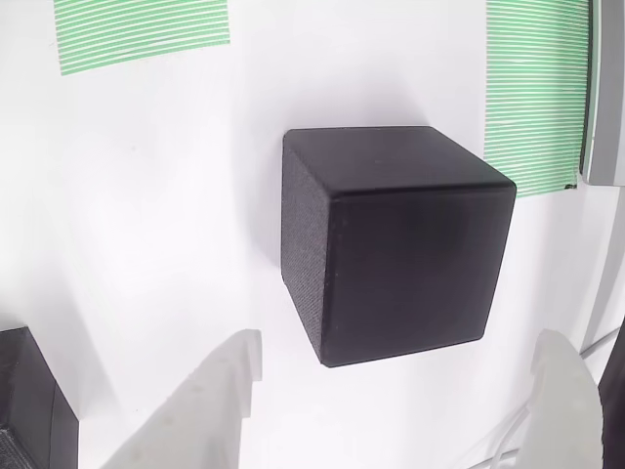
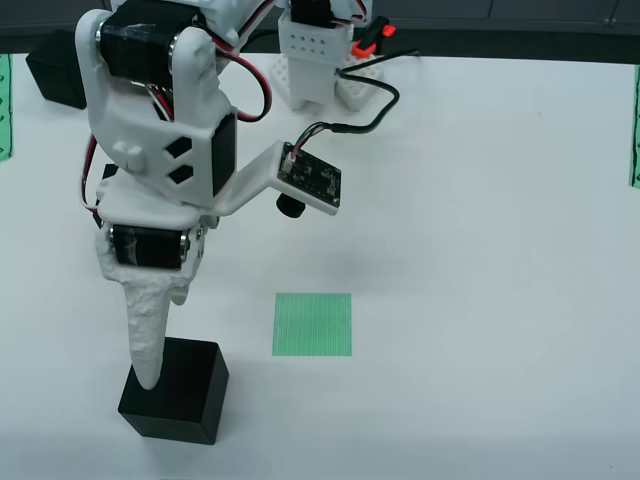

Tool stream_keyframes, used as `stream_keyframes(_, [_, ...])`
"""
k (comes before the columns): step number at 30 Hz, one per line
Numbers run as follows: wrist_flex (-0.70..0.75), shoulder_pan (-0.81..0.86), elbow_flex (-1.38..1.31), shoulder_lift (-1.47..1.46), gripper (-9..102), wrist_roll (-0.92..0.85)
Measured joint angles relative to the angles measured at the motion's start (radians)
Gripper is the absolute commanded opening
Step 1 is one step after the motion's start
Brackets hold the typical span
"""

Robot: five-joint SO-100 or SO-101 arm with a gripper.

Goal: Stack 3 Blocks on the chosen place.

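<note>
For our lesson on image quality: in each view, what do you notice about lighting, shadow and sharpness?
View on the gripper: the cube is sharp, its faces nearly uniform black, with a soft grey shadow at its left; the white fingers at the bottom are blurred. View from above: even light, bright table, faint shadow under the arm, green patch crisp.
</note>
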Motion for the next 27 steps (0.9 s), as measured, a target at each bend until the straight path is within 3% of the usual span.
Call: stream_keyframes(27, [0.006,-0.018,-0.183,-0.250,30,-0.021])
